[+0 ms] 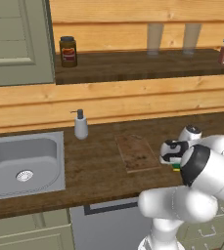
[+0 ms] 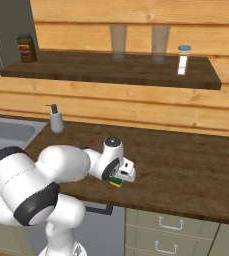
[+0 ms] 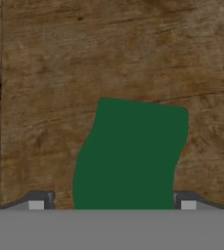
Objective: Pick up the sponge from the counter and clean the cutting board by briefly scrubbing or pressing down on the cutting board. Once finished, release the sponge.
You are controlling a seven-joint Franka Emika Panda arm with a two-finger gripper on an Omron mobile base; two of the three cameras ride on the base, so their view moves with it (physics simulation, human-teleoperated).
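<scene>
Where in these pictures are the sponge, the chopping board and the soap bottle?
sponge (image 3: 130,156): hand view, middle of its green top.
chopping board (image 1: 135,151): left base view, centre of its speckled face.
soap bottle (image 2: 56,121): right base view, its pale body under the pump.

A: What lies on the counter (image 1: 99,166)?
B: The cutting board (image 1: 136,152) lies flat mid-counter, the sponge (image 2: 117,182) sits near the front edge to its right, and a soap dispenser (image 1: 80,125) stands at the back edge beside the sink (image 1: 23,163).
</scene>
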